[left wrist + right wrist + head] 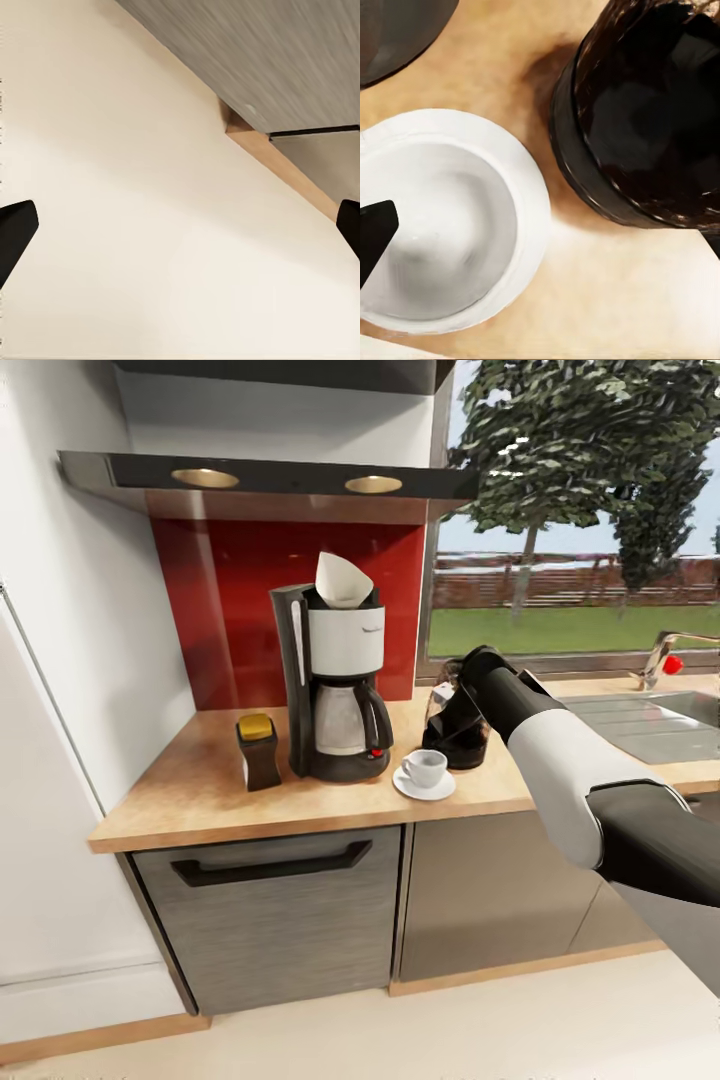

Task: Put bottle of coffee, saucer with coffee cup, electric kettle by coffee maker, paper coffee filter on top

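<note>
While my right hand [540, 225] hovers wide above the electric kettle [458, 732] — coffee cup [426, 767] at its nine o'clock — a careless sweep could topple either.

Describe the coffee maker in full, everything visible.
The coffee maker is a tall drip machine with a black frame and base, a white upper housing, a glass carafe with a black handle seated below it, and a red switch low on the front. It stands upright on the kitchen countertop before the red backsplash. A paper coffee filter rests on its top. The bottle of coffee and the saucer stand beside it, apart.
</note>
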### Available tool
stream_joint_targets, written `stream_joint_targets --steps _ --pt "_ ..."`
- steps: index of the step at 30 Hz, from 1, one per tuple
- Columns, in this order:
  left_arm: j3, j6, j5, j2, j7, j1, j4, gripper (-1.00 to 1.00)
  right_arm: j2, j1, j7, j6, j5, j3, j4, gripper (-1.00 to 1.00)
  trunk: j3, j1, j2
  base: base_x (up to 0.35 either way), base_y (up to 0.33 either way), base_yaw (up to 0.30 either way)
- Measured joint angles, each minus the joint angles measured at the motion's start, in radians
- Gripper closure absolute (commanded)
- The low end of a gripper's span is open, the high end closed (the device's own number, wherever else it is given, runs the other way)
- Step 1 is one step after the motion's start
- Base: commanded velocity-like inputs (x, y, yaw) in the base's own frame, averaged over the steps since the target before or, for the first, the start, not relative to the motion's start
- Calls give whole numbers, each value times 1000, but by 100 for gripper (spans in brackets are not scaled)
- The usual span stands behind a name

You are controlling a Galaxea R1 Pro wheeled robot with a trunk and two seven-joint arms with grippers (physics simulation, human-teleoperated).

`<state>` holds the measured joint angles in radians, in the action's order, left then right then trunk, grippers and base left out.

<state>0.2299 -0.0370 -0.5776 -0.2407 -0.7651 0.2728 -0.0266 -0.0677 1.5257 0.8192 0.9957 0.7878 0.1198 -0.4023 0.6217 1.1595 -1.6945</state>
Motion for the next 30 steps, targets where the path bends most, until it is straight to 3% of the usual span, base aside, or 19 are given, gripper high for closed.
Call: stream_joint_targets --steps 7,17,19,22,25,26,30 --pt "0 1 0 0 0 0 0 -100 0 0 0 0 -10 -1 -1 -100 0 0 0 -157 0 0" --pt "0 1 0 0 0 0 0 -100 5 0 4 1 -141 -1 -4 -100 0 0 0 -60 0 0" --pt "0 1 0 0 0 0 0 -100 7 0 5 0 -214 -1 -10 -100 0 0 0 -3 0 0" --pt "0 1 0 0 0 0 0 -100 9 0 17 0 -255 0 -38 -100 0 0 0 -1 0 0" --pt "0 1 0 0 0 0 0 -100 14 0 117 1 -276 2 -81 -100 0 0 0 0 0 0" --pt "0 1 0 0 0 0 0 -100 21 0 202 1 -281 2 -108 -100 0 0 0 0 0 0" --pt "0 1 0 0 0 0 0 -100 38 -1 334 -1 -285 3 -144 -100 0 0 0 0 0 0"
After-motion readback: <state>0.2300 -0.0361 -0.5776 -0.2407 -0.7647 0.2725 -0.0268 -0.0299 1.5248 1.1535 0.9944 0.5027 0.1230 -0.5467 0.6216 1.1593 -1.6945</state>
